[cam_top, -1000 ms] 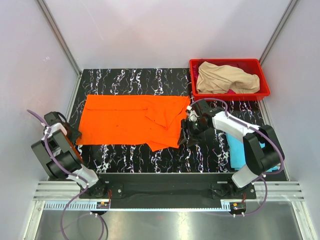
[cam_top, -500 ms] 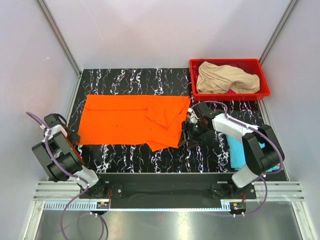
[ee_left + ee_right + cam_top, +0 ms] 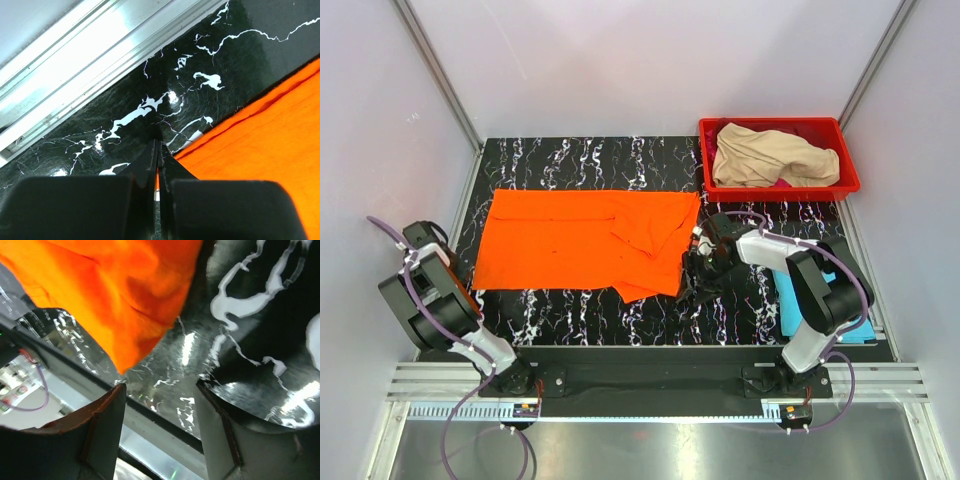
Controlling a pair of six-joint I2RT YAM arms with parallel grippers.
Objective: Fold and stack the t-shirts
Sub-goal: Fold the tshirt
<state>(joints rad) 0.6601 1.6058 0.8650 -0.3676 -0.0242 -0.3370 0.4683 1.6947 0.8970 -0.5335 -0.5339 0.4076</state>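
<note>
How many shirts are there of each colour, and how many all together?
Orange shirt: 1
Light blue shirt: 1
Beige shirt: 1
Magenta shirt: 1 (only a little bit shows under the beige one)
Total: 4

The orange t-shirt (image 3: pixel 570 240) lies spread flat on the counter (image 3: pixel 570 160), left and centre before me. Its right end is rumpled and folded over, with one corner pointing toward me. The light blue t-shirt (image 3: pixel 786 305) lies flat at my near right, partly hidden. The beige t-shirt (image 3: pixel 770 155) sits crumpled in the red bin (image 3: pixel 810 192), over a sliver of magenta t-shirt (image 3: pixel 782 184).
</note>
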